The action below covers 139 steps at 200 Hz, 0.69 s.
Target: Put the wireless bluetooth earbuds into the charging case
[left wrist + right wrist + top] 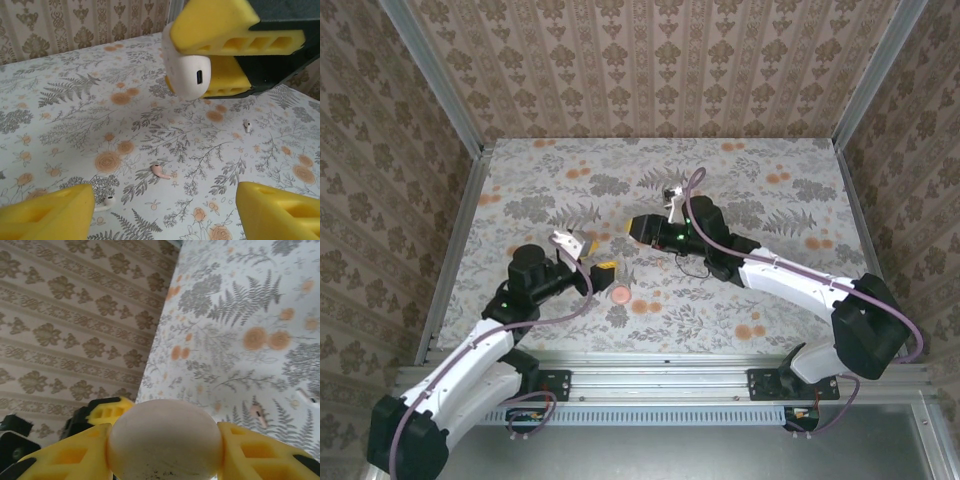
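Resting between the yellow fingers of the right claw (172, 57), the case (189, 75) is held up off the table (740, 170), above the flowered cloth (75, 115). It is seen to be a white, rounded shell, and a small charging slot is turned toward the left wrist camera. The right claw is clamped on it from both sides: in the right wrist view the pale rounded body is pressed between the two fingers, with no gap seen on either side. From above, this claw is found near the middle of the table, pointed toward the left arm.

The left claw (166, 192) is held apart, its two yellow fingers at the bottom corners of its own view, and nothing is gripped between them. From above it is placed near the right claw, the two tips facing each other but not touching.

Three small pieces are seen lying on the cloth below the case. A white earbud (107, 201) is set just beside the finger at the lower left of that view; whether it is touched cannot be told. A pinkish piece (161, 171), shaped like an earbud, lies farther out, between the fingers. A second white earbud (247, 125) lies well apart, to the right beneath the held case. A small pink disc (621, 293) is seen from above on the cloth, near the left claw's tip; whether it is printed or loose cannot be told.
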Each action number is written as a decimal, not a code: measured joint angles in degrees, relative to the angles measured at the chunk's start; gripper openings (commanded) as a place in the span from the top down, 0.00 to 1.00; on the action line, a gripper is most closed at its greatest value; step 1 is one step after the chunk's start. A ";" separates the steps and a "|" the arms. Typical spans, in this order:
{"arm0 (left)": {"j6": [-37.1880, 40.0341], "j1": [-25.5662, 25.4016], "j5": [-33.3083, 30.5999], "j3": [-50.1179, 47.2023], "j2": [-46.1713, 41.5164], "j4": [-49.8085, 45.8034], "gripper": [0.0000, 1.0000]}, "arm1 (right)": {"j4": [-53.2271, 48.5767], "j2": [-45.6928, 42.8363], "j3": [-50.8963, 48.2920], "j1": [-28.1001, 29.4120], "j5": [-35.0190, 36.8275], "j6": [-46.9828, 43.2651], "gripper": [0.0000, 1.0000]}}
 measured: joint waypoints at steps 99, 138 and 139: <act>0.33 -2.99 -1.95 0.00 4.02 9.90 0.26 | 8.81 1.16 -3.06 3.80 0.20 3.65 0.59; 0.33 -3.72 -3.15 0.00 4.83 10.99 0.29 | 10.21 1.95 -3.06 4.48 0.35 4.31 0.59; 0.33 -3.72 -3.17 0.00 4.83 10.99 0.29 | 10.23 1.97 -3.06 4.48 0.35 4.33 0.59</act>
